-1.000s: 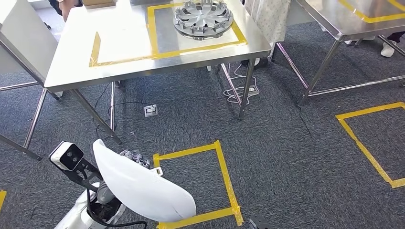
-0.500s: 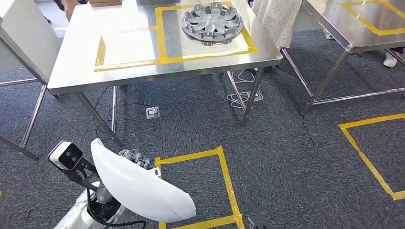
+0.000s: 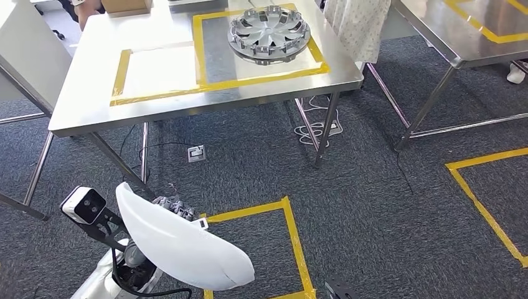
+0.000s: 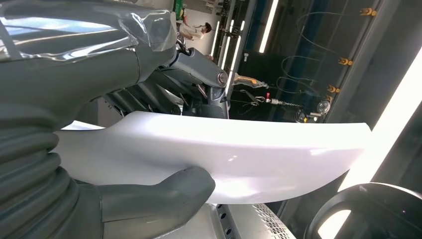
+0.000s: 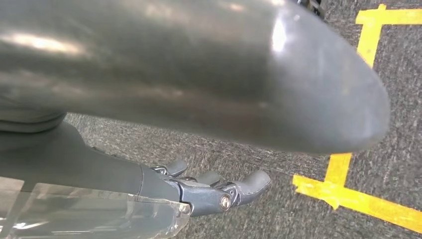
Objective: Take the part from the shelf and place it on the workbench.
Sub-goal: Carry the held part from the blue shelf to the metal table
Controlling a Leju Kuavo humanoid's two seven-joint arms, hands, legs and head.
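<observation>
Left hand grips the white curved part low at the robot's left side, long axis slanting forward and left. Steel worktop stands ahead, well apart. Right hand hangs with fingers apart, holding nothing.

The part is plain glossy white. The counter is silver steel with yellow tape squares. The wheel cover is grey; the carpet is dark speckled grey.
</observation>
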